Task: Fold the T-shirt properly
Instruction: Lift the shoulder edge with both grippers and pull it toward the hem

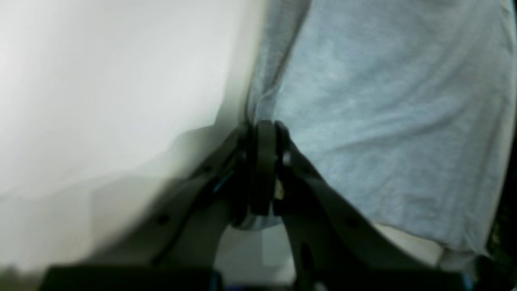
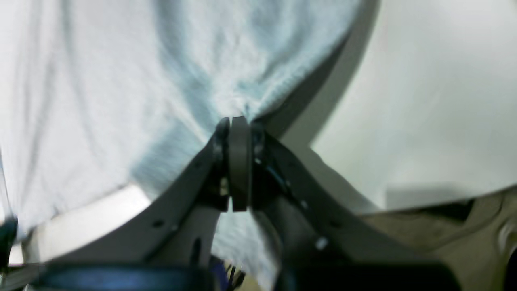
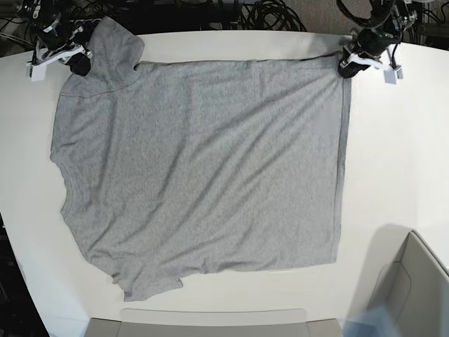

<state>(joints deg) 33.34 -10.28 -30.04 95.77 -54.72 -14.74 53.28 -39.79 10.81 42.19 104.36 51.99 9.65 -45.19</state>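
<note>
The T-shirt lies spread flat, plain side up, on the white counter, covering most of the middle of it. Its straight hem edge runs down the right of the base view; the neck opening and both sleeves face left. One sleeve sits at the far left corner, partly bunched and turned over on itself; the other lies at the near left. Shallow diagonal wrinkles cross the body of the cloth.

Left tool: positioned at the far right corner of the shirt. The wrist view shows its jaws closed together with grey cloth pinched between them at the shirt's edge. Clenched on the T-shirt.

Right tool: positioned at the far left corner, on the bunched sleeve. The wrist view shows the jaws pressed together, with the cloth gathered into radiating folds at the tips. Clenched on the T-shirt.

A pale tray or bin edge shows at the near right corner of the base view, apart from the shirt. Dark cables lie beyond the far edge of the counter.
</note>
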